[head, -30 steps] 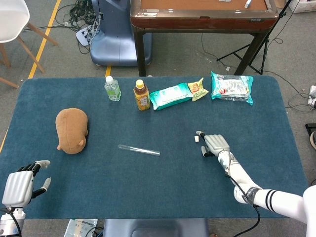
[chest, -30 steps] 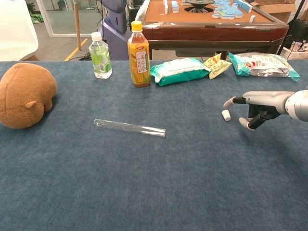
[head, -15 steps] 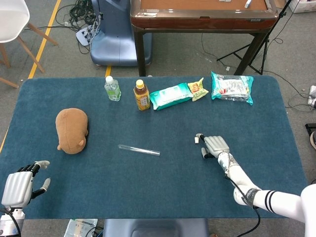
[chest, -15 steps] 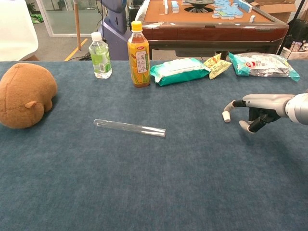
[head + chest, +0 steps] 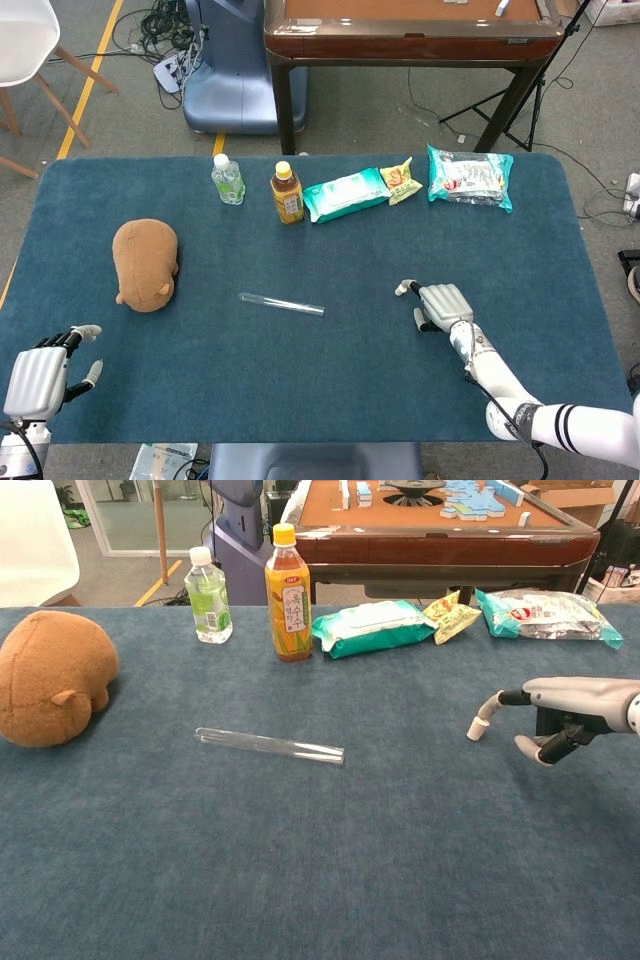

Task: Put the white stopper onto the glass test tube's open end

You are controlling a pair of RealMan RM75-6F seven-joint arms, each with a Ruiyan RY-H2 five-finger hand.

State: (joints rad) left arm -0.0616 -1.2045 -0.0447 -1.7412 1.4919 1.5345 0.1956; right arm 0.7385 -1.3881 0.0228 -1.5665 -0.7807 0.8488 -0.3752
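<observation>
Right robot hand [image 5: 565, 708] fingertip against white stopper [image 5: 478, 727]

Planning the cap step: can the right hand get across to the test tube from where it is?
Probably yes: only bare cloth lies between the right hand, touching the white stopper, and the test tube.

We note a white stopper [image 5: 478, 729] at the silver-grey right hand [image 5: 565, 702]. Off its fingertip side lies a clear glass test tube [image 5: 269, 745] on the dark teal cloth [image 5: 330, 850]. Beyond: orange-capped amber bottle [image 5: 287, 593], brown plush toy [image 5: 52, 678].
</observation>
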